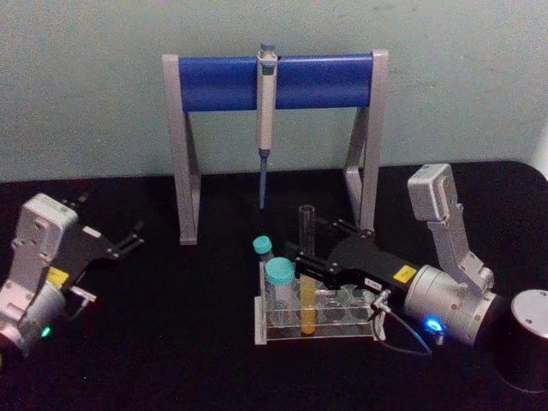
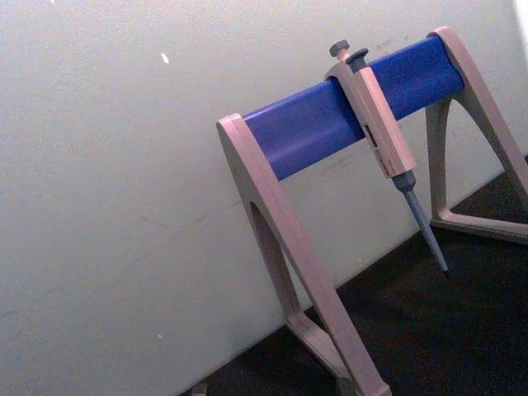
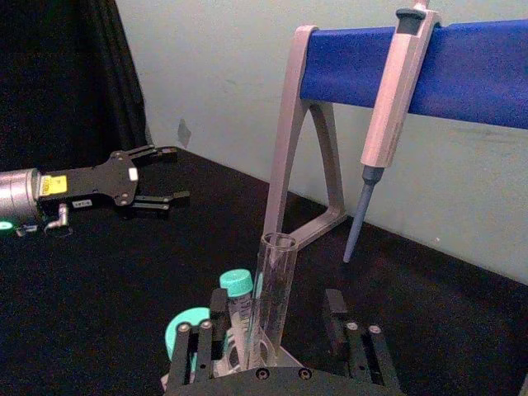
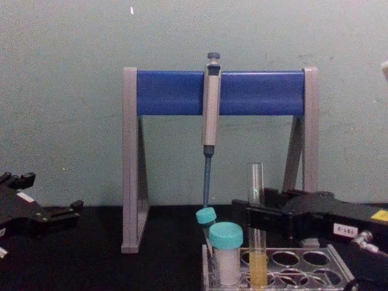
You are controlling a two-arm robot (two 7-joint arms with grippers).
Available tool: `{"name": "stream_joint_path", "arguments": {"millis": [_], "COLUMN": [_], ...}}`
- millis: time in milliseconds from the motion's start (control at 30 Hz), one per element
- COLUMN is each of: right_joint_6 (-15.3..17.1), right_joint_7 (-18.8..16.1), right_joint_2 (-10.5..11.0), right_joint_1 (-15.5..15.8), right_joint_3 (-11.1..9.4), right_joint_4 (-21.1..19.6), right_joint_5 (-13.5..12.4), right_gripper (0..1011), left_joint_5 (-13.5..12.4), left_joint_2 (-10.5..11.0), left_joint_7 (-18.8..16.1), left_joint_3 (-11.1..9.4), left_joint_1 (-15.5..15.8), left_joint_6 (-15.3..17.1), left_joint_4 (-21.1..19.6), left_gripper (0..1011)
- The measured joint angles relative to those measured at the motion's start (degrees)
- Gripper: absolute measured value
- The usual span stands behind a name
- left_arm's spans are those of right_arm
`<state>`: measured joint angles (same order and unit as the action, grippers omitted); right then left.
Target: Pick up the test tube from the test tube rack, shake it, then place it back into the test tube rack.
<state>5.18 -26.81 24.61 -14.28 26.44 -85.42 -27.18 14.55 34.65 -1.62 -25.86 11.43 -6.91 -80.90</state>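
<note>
Right gripper [image 3: 276, 307] is open, its jaws straddling the test tube [image 4: 257, 188] without clamping it; the left gripper [image 1: 137, 238] hangs open, well apart. The test tube rack [image 4: 315, 267] holds the tube upright in a front-row hole. Its thin glass looks light, slick and breakable, so grip gently above the liquid. Pad contact is hard to judge.

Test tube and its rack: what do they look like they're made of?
Test tube: probably glass, clear and glossy; thin wall, background shows through it. Test tube rack: likely clear moulded plastic, glossy; see-through walls with bright edges. Right hand, open, straddles the tube; left hand parked far left.
</note>
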Motion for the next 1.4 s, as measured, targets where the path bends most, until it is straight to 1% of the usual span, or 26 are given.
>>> {"name": "stream_joint_path", "arguments": {"millis": [67,100,200,267,300,333,400,467,533,600,1100,1200,1400], "right_joint_6": [0.0,0.0,0.0,0.0,0.0,0.0,0.0,0.0,0.0,0.0,0.0,-0.5,-3.3], "right_joint_7": [0.0,0.0,0.0,0.0,0.0,0.0,0.0,0.0,0.0,0.0,0.0,0.0,0.0], "right_joint_2": [0.0,0.0,0.0,0.0,0.0,0.0,0.0,0.0,0.0,0.0,0.0,0.0,0.3], "right_joint_1": [0.0,0.0,0.0,0.0,0.0,0.0,0.0,0.0,0.0,0.0,0.0,0.1,0.4], "right_joint_3": [0.0,0.0,0.0,0.0,0.0,0.0,0.0,0.0,0.0,0.0,0.0,0.0,0.2], "right_joint_4": [0.0,0.0,0.0,0.0,0.0,-0.1,-0.1,-0.1,-0.1,-0.1,-0.1,-0.1,-0.8], "right_joint_5": [0.0,0.0,0.0,0.0,0.0,0.0,0.0,0.0,-0.1,-0.1,-0.1,0.1,2.3], "right_gripper": [715,654,596,509,498,429,388,304,261,246,244,244,242], "left_joint_5": [0.0,0.0,0.0,0.0,0.0,0.0,0.0,0.0,0.0,0.0,0.0,0.0,0.0], "left_joint_2": [0.0,0.0,0.0,0.0,0.0,0.0,0.0,0.0,0.0,0.0,0.0,0.0,0.0], "left_joint_7": [0.0,0.0,0.0,0.0,0.0,0.0,0.0,0.0,0.0,0.0,0.0,0.0,0.0], "left_joint_3": [0.0,0.0,0.0,0.0,0.0,0.0,0.0,0.0,0.0,0.0,0.0,0.0,0.0], "left_joint_1": [0.0,0.0,0.0,0.0,0.0,0.0,0.0,0.0,0.0,0.0,0.0,0.0,0.0], "left_joint_6": [0.0,0.0,0.0,0.0,0.0,0.0,0.0,0.0,0.0,0.0,0.0,0.0,0.0], "left_joint_4": [0.0,0.0,0.0,0.0,0.0,0.0,0.0,0.0,0.0,0.0,0.0,0.0,0.0], "left_gripper": [1001,1001,1001,1001,1001,1001,1001,1002,1001,1001,1001,1001,1001]}}
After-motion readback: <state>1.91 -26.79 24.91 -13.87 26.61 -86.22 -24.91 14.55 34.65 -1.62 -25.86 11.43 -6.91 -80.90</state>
